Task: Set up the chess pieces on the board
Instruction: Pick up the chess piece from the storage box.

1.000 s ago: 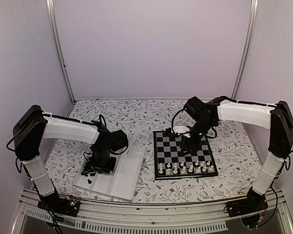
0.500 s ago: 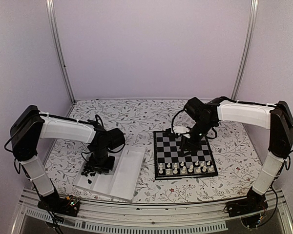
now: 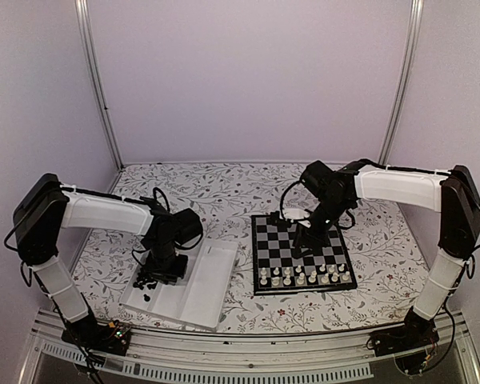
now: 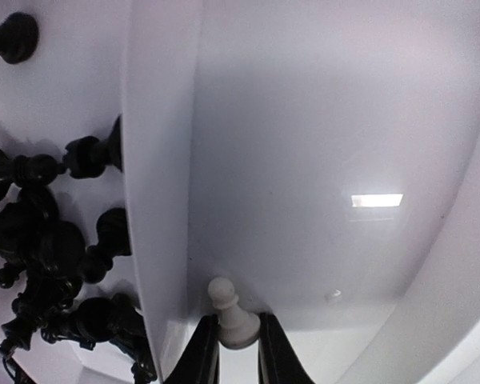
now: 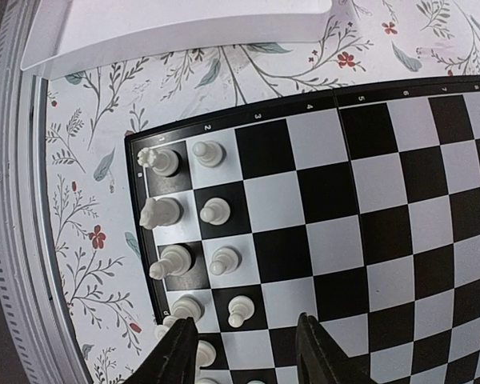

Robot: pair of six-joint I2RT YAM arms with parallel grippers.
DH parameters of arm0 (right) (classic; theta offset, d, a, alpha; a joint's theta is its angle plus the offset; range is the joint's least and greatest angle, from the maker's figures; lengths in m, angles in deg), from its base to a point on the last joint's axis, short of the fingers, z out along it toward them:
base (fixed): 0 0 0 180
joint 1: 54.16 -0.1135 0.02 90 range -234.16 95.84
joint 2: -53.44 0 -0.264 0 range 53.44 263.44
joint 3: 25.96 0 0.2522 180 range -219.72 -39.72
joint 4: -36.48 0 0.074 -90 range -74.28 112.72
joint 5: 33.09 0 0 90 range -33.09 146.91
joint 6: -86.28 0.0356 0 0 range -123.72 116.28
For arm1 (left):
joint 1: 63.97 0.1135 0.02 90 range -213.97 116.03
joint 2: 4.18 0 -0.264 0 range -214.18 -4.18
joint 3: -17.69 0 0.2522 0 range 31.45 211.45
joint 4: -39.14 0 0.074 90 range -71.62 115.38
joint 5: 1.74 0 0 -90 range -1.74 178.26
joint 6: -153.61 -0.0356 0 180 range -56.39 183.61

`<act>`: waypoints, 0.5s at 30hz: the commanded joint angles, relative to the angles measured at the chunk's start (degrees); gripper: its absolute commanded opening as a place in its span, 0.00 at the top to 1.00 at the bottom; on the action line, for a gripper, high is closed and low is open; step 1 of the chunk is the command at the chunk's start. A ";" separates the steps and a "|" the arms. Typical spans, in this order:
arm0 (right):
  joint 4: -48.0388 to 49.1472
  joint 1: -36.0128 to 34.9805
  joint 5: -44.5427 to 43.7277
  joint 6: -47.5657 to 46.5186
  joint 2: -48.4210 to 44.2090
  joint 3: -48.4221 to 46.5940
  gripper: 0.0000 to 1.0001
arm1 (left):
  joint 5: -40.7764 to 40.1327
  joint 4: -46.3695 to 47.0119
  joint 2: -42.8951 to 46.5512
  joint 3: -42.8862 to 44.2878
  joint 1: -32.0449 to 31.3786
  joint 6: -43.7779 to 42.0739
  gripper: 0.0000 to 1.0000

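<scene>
The left gripper (image 4: 238, 322) pinches a white pawn (image 4: 226, 304) in the white tray (image 4: 320, 120), beside the black pieces (image 4: 48, 256). The right gripper (image 5: 244, 352) hangs over the board (image 5: 368, 200), jaws apart and empty.

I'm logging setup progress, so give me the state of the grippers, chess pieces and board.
Left gripper: shut on a cream-white plastic pawn.
Right gripper: open, empty.
Black-and-silver checked chessboard: partly set.
Cream-white plastic pieces on the board: upright, two rows.
Black plastic pieces: heaped in white plastic tray.
</scene>
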 commanded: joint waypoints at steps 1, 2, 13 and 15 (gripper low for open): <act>0.69 -0.45 1.39 0.43 0.26 -0.26 0.56 | -3.21 2.72 1.22 -2.41 -2.05 -2.24 0.85; 0.71 -0.50 1.48 0.55 0.36 -0.52 0.56 | -3.66 2.76 2.01 -2.49 -2.44 -2.87 0.85; 2.40 -0.99 8.52 4.55 3.05 -9.85 0.57 | -13.22 5.70 8.97 -1.93 -9.71 -9.01 0.85; 2.75 -0.92 12.10 6.89 4.58 -13.33 0.57 | -14.97 7.39 10.27 -2.06 -10.90 -9.96 0.85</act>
